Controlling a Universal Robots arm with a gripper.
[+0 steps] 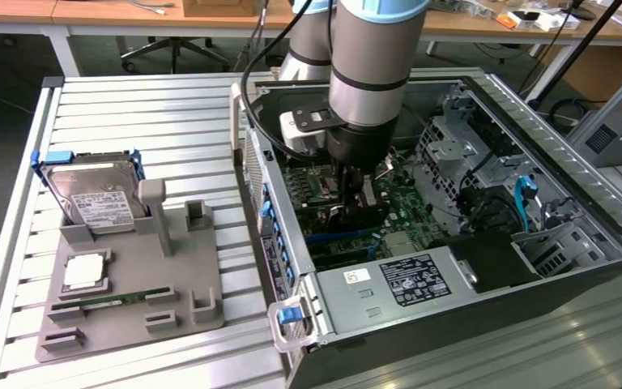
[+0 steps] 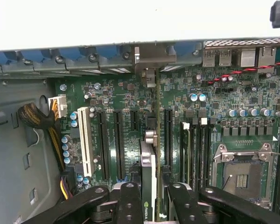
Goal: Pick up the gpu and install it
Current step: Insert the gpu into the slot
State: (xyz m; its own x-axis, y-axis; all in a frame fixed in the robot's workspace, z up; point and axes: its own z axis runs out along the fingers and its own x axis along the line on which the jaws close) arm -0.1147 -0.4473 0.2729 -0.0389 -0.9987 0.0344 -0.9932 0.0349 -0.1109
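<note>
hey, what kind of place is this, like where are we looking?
Probably a robotics lab or workshop bench set up for PC assembly. An open computer case lies on a slatted aluminium table, a grey fixture tray holds a hard drive, and desks and an office chair stand behind.

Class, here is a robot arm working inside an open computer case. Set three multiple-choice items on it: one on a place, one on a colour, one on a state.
1. Where is the gpu?
A. On the grey tray
B. Edge-on over the motherboard, between the gripper's fingers
C. On the power supply

2. What colour frame holds the hard drive?
A. Blue
B. Red
C. Yellow

3. How is the gripper?
A. Open and empty
B. Closed on the gpu
C. Closed on a cable

Answers: 1 B, the wrist view shows the card upright above the motherboard slots. 2 A, blue corners edge the drive. 3 B, both fingers flank the card.
</note>
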